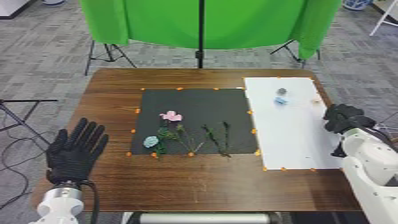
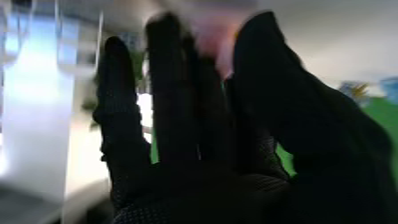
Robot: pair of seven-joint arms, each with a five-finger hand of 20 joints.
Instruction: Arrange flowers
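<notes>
In the head view, a pink flower (image 1: pixel 171 116) lies on the black mat (image 1: pixel 169 100). Below it are a pale blue flower (image 1: pixel 150 141) with green leaves and several thin green stems (image 1: pixel 213 137). My left hand (image 1: pixel 74 157) is open at the table's left side, left of the mat, fingers straight. At the right edge of the white sheet (image 1: pixel 298 135) is my right hand (image 1: pixel 348 119), away from the flowers. The right wrist view shows the right hand (image 2: pixel 191 130) with partly closed fingers; a blurred pink patch is visible behind them.
A small blue item (image 1: pixel 281 100) and a grey one (image 1: pixel 282 91) are on the white sheet's upper part. Orange markers line the mat and sheet. Beyond the brown table (image 1: pixel 178 182) hangs a green cloth (image 1: pixel 258 25) around a black pole (image 1: pixel 201 40).
</notes>
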